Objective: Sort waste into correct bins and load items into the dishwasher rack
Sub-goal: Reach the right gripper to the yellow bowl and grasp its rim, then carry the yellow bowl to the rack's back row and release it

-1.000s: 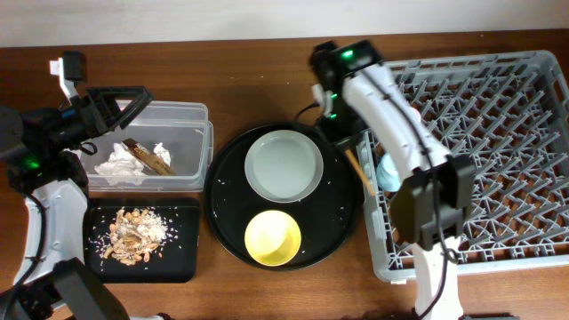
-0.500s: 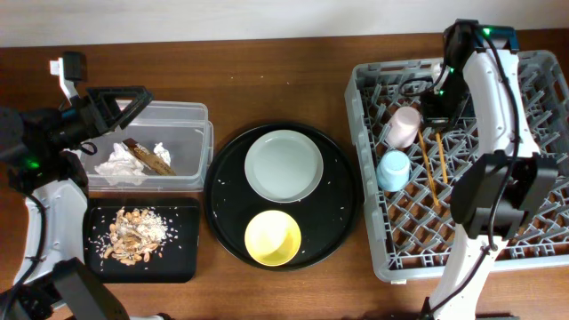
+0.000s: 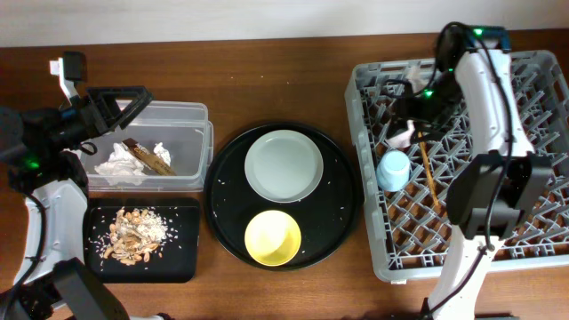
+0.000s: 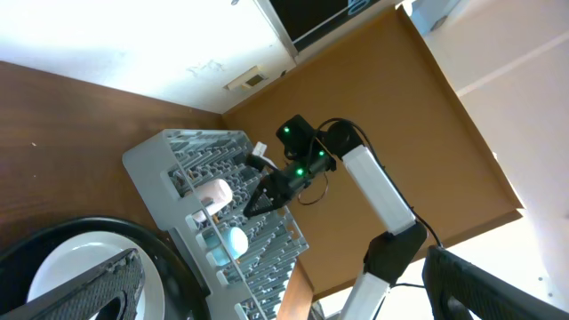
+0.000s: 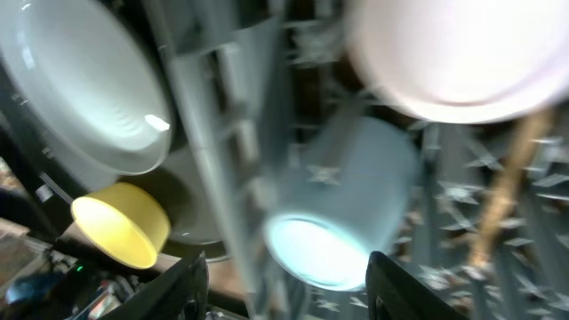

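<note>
Scraps [image 3: 133, 233] lie in black tray [image 3: 183, 267] (overhead only).

Napkin [image 3: 120, 166] + wrapper [image 3: 149, 156] in clear tub [image 3: 182, 111]; scraps [image 3: 132, 234] in black tray [image 3: 182, 262]. Plate [image 3: 284, 165], yellow bowl [image 3: 273, 238] upright, L of rack [image 3: 533, 231]. Blue cup [image 3: 393, 169], pink cup [image 3: 402, 135], chopsticks [image 3: 428, 178] inside rack.

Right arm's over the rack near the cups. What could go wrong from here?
1. The right gripper hangs open right by the pink cup; a careless move could knock it onto the blue cup.
2. The chopsticks lie loose across the rack lattice and might slip through if bumped.
</note>
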